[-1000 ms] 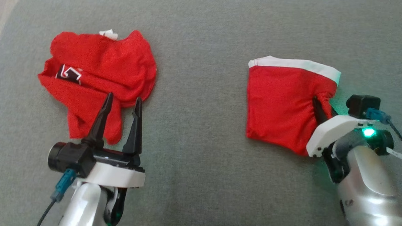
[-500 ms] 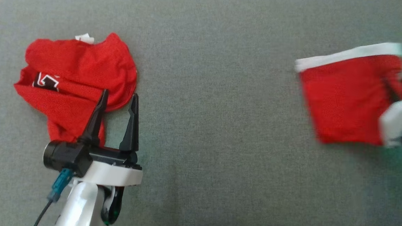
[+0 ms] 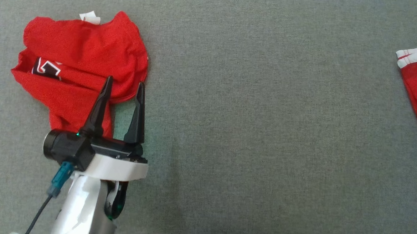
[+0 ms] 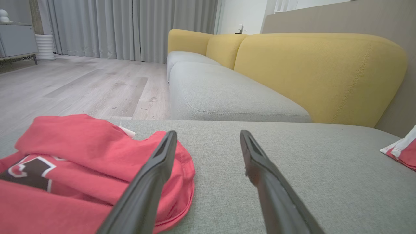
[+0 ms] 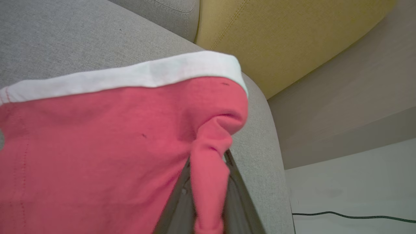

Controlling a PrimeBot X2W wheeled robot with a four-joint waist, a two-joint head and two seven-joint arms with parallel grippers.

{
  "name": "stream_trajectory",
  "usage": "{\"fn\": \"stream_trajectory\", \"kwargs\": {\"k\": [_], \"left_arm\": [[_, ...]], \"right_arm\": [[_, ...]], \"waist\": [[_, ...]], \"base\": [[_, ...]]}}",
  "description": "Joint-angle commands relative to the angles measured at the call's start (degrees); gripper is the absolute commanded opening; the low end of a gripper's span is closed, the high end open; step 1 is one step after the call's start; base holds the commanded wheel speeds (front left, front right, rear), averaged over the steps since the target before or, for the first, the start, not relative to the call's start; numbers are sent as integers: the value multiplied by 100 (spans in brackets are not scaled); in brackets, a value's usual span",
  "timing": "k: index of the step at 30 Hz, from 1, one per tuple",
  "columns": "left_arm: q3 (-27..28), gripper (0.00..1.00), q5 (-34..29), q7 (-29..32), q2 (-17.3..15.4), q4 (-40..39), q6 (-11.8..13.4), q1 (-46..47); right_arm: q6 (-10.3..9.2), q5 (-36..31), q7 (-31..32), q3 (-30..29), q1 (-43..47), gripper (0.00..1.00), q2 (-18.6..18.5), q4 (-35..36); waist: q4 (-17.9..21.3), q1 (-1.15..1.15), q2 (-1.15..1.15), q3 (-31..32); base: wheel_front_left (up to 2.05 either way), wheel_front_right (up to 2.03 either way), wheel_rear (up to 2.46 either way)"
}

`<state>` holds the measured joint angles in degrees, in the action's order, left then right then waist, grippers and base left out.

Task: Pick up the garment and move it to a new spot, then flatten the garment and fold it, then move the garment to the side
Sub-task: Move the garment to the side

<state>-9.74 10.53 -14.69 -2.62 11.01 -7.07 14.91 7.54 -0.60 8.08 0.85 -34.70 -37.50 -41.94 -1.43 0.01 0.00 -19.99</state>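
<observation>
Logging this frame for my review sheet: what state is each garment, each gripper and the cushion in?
grey cushion: flat, unwrinkled
white-banded red garment: folded, a bunched edge pinched by the right gripper
crumpled red garment: rumpled heap lying on the grey cushion, not gripped
left gripper: open, empty, one finger over the crumpled red garment's edge
right gripper: shut on the white-banded red garment

- Sofa cushion (image 3: 264,134): matt grey woven cloth, slightly coarse.
- Folded red garment (image 5: 97,146): soft fine-knit cloth, white band.
- Left gripper (image 3: 124,81): smooth matt black plastic fingers (image 3: 97,107).
- Floor (image 4: 81,84): pale wood grain.
</observation>
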Motion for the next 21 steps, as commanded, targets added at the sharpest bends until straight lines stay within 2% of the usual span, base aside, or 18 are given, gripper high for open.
{"fn": "stream_trajectory", "kwargs": {"k": [1,3,4,5,6,15,21], "left_arm": [[167,100,-31,-30,-26,-141,-3,97],[156,100,-28,-30,-26,-121,-7,95],[150,100,-26,-30,-26,-109,-9,95],[147,100,-28,-30,-26,-97,-11,94],[151,100,-47,-30,-26,-99,-12,95],[192,100,-76,-30,-26,-121,-13,-41],[203,100,-37,-30,-26,-182,34,-238]], "right_arm": [[-5,-36,-32,-60,-40,0,-151,106],[-5,-156,-37,-201,-55,0,-92,76],[-5,-163,-22,-307,-56,64,-12,44],[-5,-139,-37,-439,-69,90,87,32],[-5,-110,-54,-564,-83,100,194,31],[-5,-146,-481,-665,-80,100,793,533],[-5,653,-885,-569,64,100,1699,1248]], "waist": [[-1,-1,0,11],[-2,-1,0,34],[-3,-1,0,56],[-2,-1,0,83],[0,-1,0,117],[85,-1,0,575],[137,-1,0,1063]], "base": [[0,0,0],[0,0,0],[0,0,0],[0,0,0],[0,0,0],[0,0,0],[0,0,0]]}}
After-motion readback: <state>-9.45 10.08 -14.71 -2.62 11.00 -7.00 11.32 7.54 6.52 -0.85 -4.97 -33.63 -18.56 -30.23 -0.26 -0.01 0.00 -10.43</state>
